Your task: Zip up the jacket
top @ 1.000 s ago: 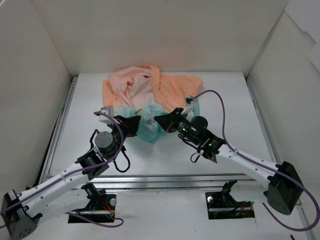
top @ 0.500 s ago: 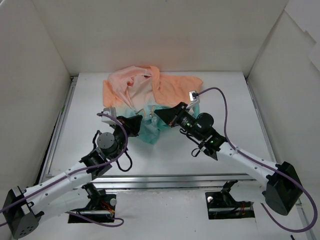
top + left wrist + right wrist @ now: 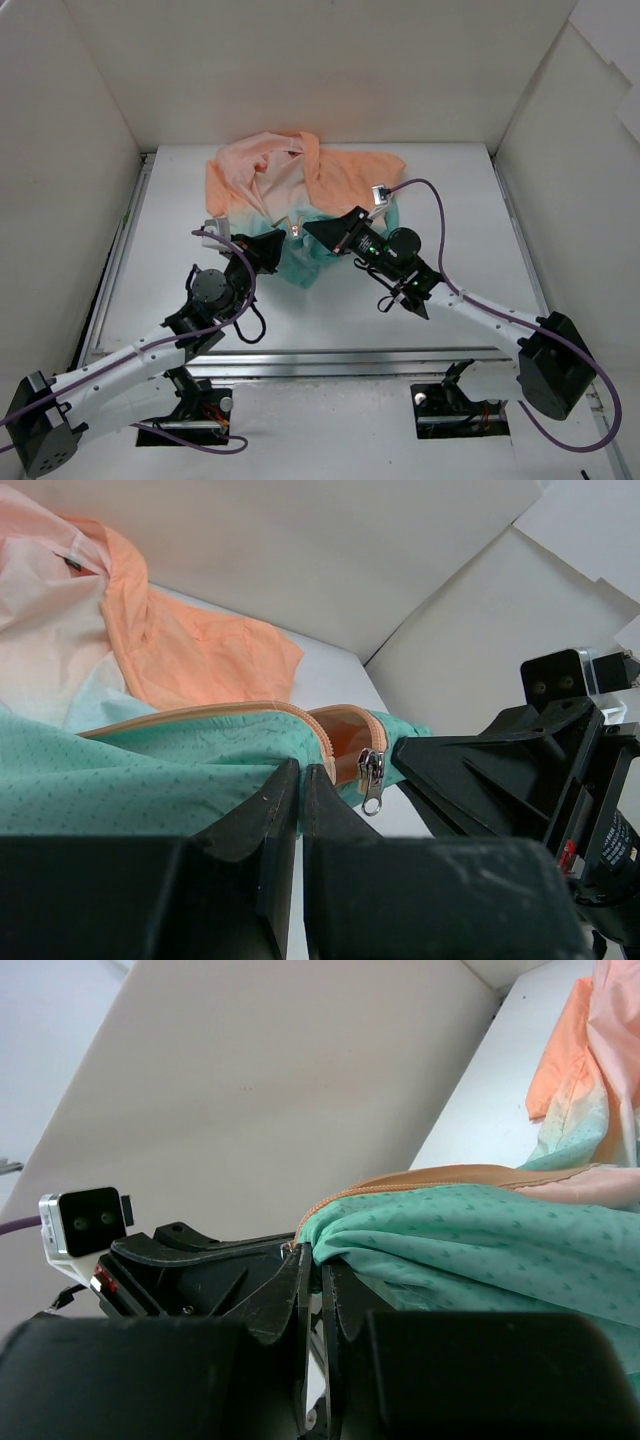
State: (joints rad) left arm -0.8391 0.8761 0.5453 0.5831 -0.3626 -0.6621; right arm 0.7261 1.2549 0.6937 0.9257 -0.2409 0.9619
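Note:
The jacket (image 3: pixel 300 190) lies crumpled at the back middle of the table, peach-orange at the top and mint-teal at the hem. My left gripper (image 3: pixel 281 238) is shut on the teal hem (image 3: pixel 150 780) beside the orange-trimmed zipper edge. My right gripper (image 3: pixel 306 229) is shut on the teal hem (image 3: pixel 470 1230) of the other front edge. The two grippers face each other, nearly touching. The silver zipper slider (image 3: pixel 372 772) with its hanging pull sits on the orange zipper tape between them. The jacket front is open above the slider.
White walls enclose the table (image 3: pixel 450 300) at the back, left and right. Purple cables (image 3: pixel 440 215) loop off both arms. The right arm's body (image 3: pixel 520 770) fills the right side of the left wrist view.
The right gripper has moved up slightly, lifting the hem with it. The left gripper has barely moved.

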